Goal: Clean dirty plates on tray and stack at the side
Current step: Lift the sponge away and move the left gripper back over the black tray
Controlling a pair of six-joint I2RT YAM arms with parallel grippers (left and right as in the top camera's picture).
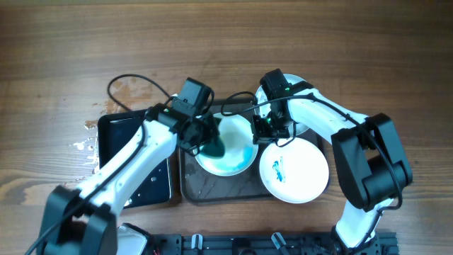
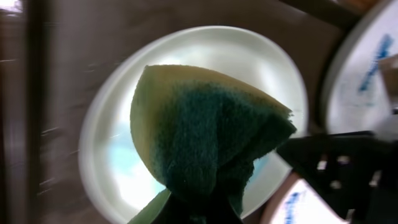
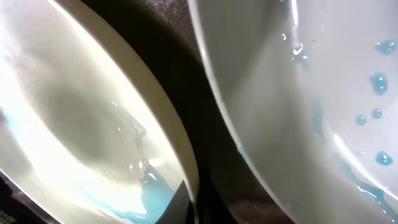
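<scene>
The dark tray (image 1: 190, 190) holds a middle plate (image 1: 239, 161) with a pale blue wet smear and a white plate (image 1: 294, 170) with a blue smear at the right. A third plate (image 1: 303, 83) shows partly behind my right arm. My left gripper (image 1: 204, 136) is shut on a green and yellow sponge (image 1: 214, 146) and holds it above the middle plate (image 2: 112, 155); the sponge (image 2: 205, 137) hides the fingers. My right gripper (image 1: 267, 132) is shut on the right rim of the middle plate (image 3: 93, 112); one finger (image 3: 183, 202) lies inside the rim.
A smaller glossy black tray (image 1: 131, 152) lies left of the dark tray, under my left arm. The smeared white plate (image 3: 298, 93) sits close beside the held rim. Wet spots mark the wood at the left (image 1: 83, 145). Cables loop over the arms.
</scene>
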